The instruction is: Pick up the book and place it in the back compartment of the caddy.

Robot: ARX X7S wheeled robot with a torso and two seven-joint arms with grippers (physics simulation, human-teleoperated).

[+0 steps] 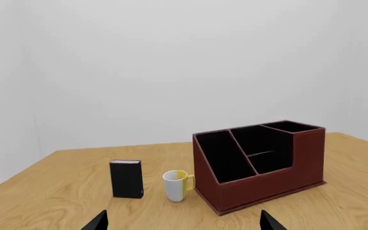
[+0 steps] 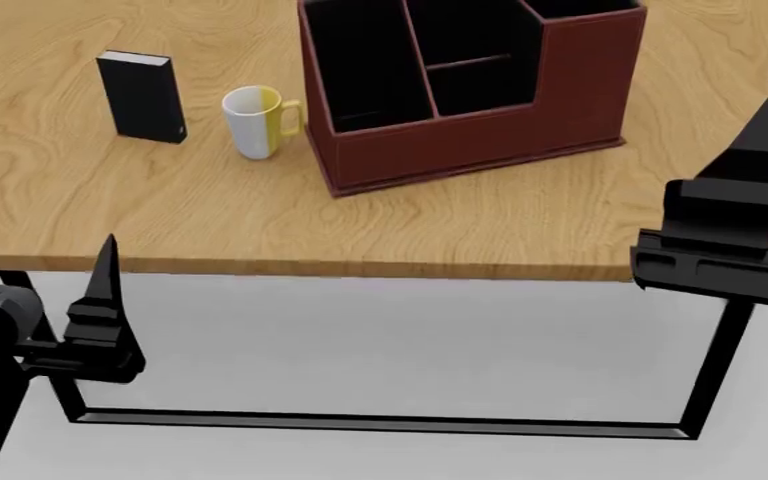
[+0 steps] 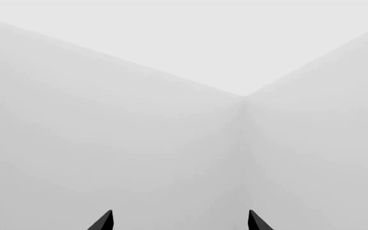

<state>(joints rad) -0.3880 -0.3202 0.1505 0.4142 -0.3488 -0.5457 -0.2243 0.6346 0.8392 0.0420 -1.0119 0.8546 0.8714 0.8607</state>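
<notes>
The black book [image 2: 141, 96] stands upright at the table's far left, also in the left wrist view as the book [image 1: 126, 178]. The dark red caddy [image 2: 584, 90] stands to its right, the caddy [image 1: 267, 189] showing black cells. Its back compartment [image 2: 484, 90] is the larger middle cell on the far side of a thin bar; the left wrist view shows this compartment [image 1: 270, 164] too. My left gripper [image 2: 35, 245] is open, off the table's near edge and well short of the book. My right gripper [image 3: 180, 218] is open and points at bare walls.
A white-and-yellow mug [image 2: 257, 122] stands between book and caddy, close to the caddy's left wall. The wooden table [image 2: 424, 230] ends at a near edge in front of both arms. My right arm [image 2: 724, 230] rises at the right, off the table's edge.
</notes>
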